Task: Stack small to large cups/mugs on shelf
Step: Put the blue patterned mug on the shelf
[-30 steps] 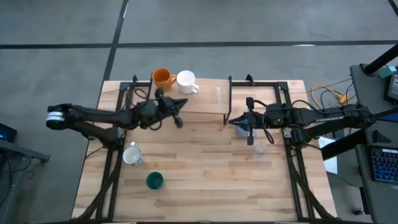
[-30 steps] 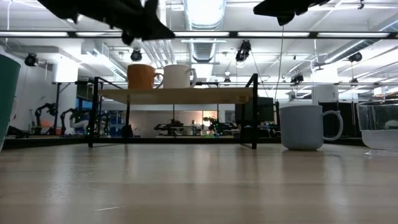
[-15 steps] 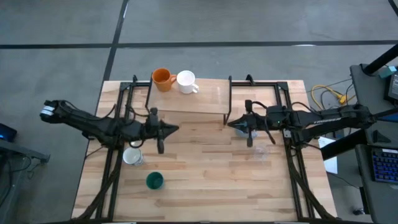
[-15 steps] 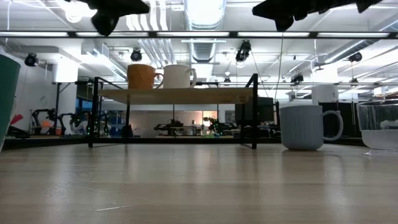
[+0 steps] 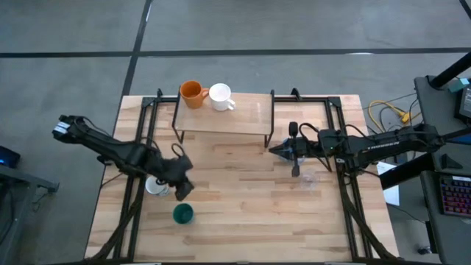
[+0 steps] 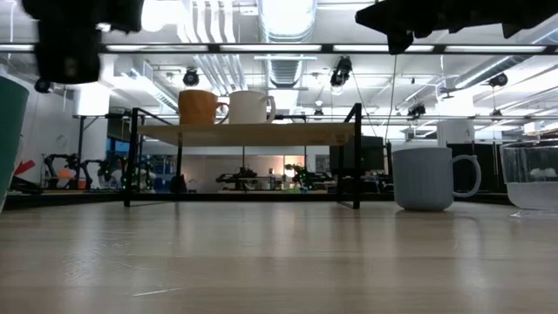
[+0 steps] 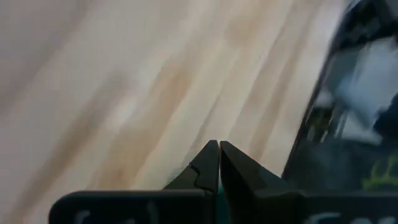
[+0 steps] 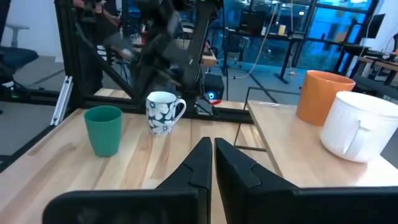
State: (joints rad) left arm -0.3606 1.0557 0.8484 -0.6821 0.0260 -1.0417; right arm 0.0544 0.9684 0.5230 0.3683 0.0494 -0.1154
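Two glossy round mugs [image 5: 206, 94] on smooth light-wood shelf [image 5: 246, 118].

overhead, table-level, two wrist cameras, perhaps.

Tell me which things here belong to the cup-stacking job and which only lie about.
Job:
orange mug
white mug
patterned mug
green cup
light blue mug
clear glass
shelf

Lying about:
yellow cable
keyboard

A grey tiled floor [image 5: 294, 26] fills the upper frame from above, while bright ceiling lights [image 6: 288, 17] and ducts run overhead in the low view.
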